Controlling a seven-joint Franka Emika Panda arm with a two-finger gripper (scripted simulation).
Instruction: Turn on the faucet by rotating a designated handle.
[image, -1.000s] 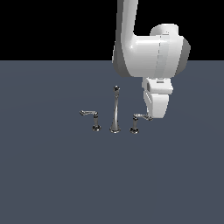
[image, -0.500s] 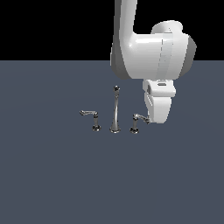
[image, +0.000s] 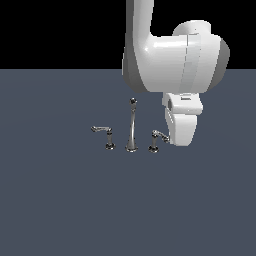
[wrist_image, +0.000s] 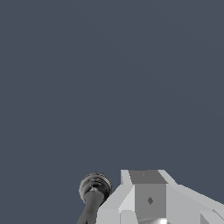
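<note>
The faucet (image: 132, 127) is a small, mirror-bright chrome set of three separate pieces on a flat, matte slate-grey floor (image: 60, 200). Its spout (image: 132, 125) is a tall thin stem, gently curved, with a small knob at the tip and a round foot. There are two short levers, each on a stubby post with a dark round foot. The handle (image: 157, 137) is the one on the exterior view's right, its arm reaching outward and slightly downward toward the robot's hand. The twin lever (image: 103, 133) stands on the far side of the spout, its arm pointing the opposite way.

One arm (image: 170, 55) is present, smooth glossy white with grey shading, its bulky rounded wrist filling the upper scene. The gripper (image: 181, 134) hangs below it as a blocky white body, just beside the handle's free end; whether they touch cannot be told.

The fingertips are hidden behind the gripper's own housing in the exterior view, and the wrist view cuts them off, showing only a faceted grey-white finger (wrist_image: 148, 197). So how far apart the jaws stand cannot be told. In the wrist view the handle (wrist_image: 94, 192) appears as a dark ringed round cap with a stem running out of frame, just beside that finger.
</note>
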